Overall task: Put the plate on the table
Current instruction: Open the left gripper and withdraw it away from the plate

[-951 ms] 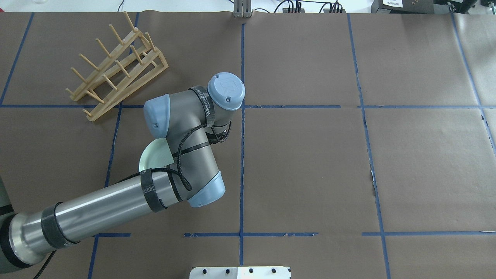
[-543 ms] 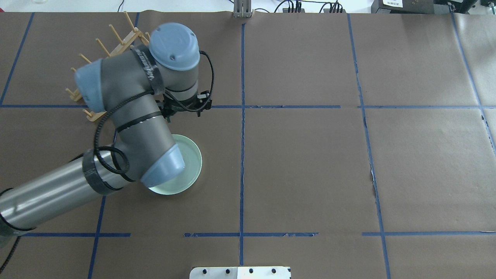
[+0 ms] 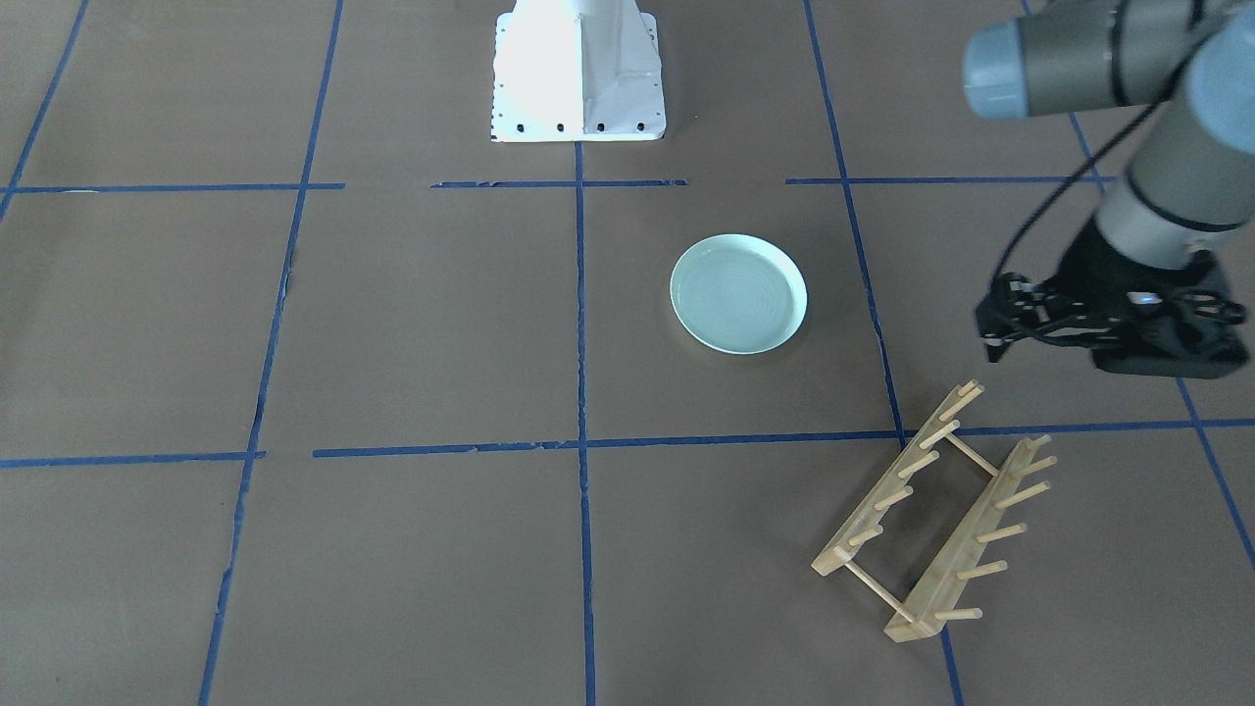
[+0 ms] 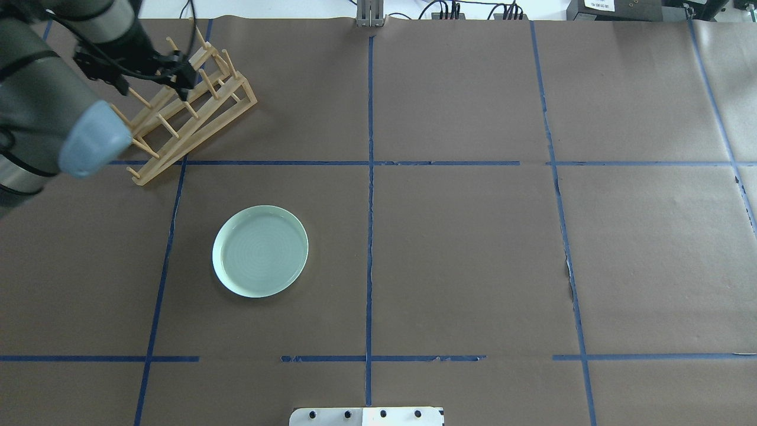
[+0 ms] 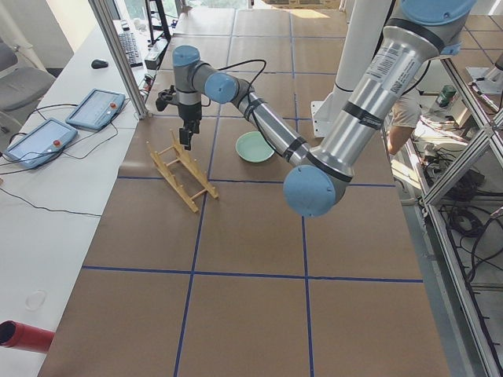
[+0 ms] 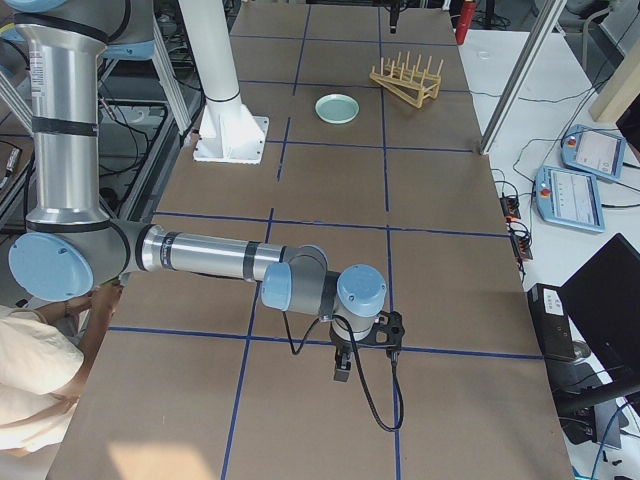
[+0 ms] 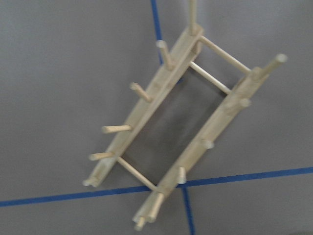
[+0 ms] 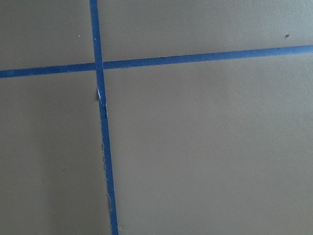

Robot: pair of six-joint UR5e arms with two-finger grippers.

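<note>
The pale mint-green plate (image 4: 260, 251) lies flat on the brown table (image 4: 473, 248), alone, left of the centre tape line. It also shows in the front view (image 3: 738, 292) and both side views (image 5: 256, 147) (image 6: 337, 107). My left gripper (image 4: 180, 80) (image 3: 992, 324) hangs above the wooden rack, well away from the plate, and looks open and empty. My right gripper (image 6: 341, 370) shows only in the exterior right view, low over the table far from the plate. I cannot tell whether it is open or shut.
The light wooden peg dish rack (image 4: 183, 106) stands empty at the far left, under my left wrist (image 7: 181, 127). The white robot base (image 3: 578, 69) is at the near edge. Blue tape lines cross the table.
My left arm has risen off the plate and swung back and left to above the rack. The plate stays on the table, now fully uncovered.
</note>
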